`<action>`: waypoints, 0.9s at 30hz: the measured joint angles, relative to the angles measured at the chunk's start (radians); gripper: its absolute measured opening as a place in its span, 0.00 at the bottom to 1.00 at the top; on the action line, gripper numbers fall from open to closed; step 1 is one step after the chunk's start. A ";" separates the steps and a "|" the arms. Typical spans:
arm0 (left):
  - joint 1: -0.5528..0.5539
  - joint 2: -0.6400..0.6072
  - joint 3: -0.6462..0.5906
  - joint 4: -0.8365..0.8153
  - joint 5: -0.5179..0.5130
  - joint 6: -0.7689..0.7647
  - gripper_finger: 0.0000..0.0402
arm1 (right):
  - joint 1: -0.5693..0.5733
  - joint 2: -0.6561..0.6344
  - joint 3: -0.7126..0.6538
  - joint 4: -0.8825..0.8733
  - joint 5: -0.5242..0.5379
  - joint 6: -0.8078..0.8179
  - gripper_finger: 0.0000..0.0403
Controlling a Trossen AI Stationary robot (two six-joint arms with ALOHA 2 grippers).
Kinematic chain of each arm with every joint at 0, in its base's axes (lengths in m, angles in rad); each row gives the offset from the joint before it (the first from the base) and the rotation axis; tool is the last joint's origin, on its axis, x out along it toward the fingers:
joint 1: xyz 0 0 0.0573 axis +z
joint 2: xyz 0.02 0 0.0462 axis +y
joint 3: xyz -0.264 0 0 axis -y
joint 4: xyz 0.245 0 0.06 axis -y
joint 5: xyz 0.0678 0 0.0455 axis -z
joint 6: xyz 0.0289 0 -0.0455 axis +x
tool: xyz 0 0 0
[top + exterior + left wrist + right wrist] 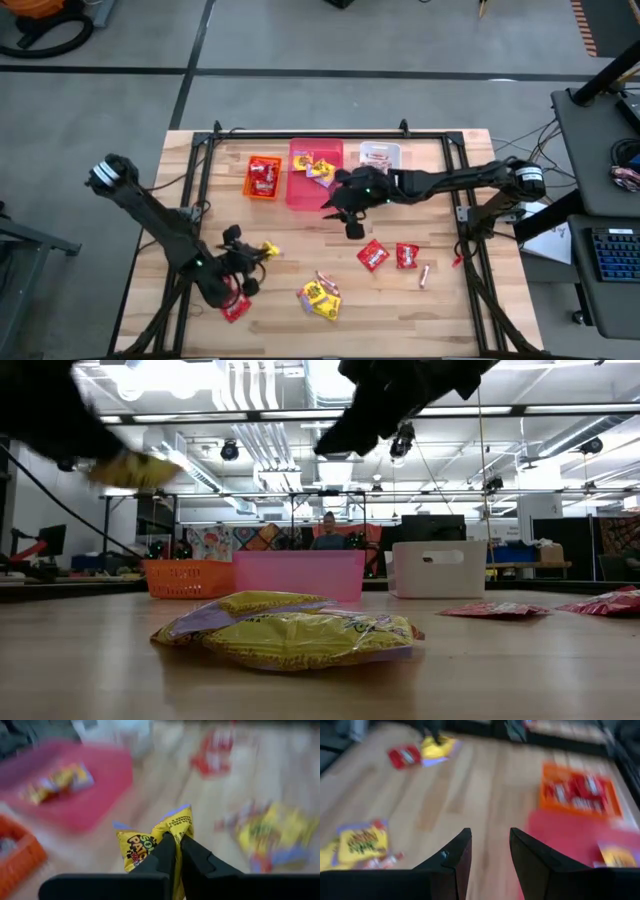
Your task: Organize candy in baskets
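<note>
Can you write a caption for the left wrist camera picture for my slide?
Left gripper shut on a yellow candy packet, with the pink basket ahead.

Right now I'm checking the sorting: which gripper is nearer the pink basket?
Right. The right gripper hangs open just beside the pink basket, at its near corner. The left gripper, shut on a yellow packet, is farther off.

Left gripper clamped on yellow packet — pink basket beyond.
</note>
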 joint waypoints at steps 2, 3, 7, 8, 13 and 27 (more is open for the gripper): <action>0.000 -0.061 0.000 0.065 -0.059 0.066 0.00 | 0.015 0.000 -0.027 0.100 -0.035 -0.026 0.31; 0.000 -0.087 -0.003 0.120 -0.080 0.113 0.00 | 0.022 0.000 -0.040 0.156 -0.051 -0.039 0.31; 0.000 -0.137 -0.041 0.425 -0.053 0.421 0.00 | 0.054 0.000 -0.093 0.400 -0.110 -0.087 0.31; 0.000 -0.138 -0.058 0.531 -0.015 0.523 0.00 | 0.063 0.000 -0.108 0.455 -0.123 -0.098 0.31; 0.012 -0.110 -0.202 1.081 0.170 0.953 0.00 | 0.098 0.000 -0.154 0.622 -0.167 -0.109 0.31; 0.114 0.074 -0.372 1.656 0.322 1.022 0.00 | 0.149 0.121 -0.085 0.787 -0.157 -0.067 0.41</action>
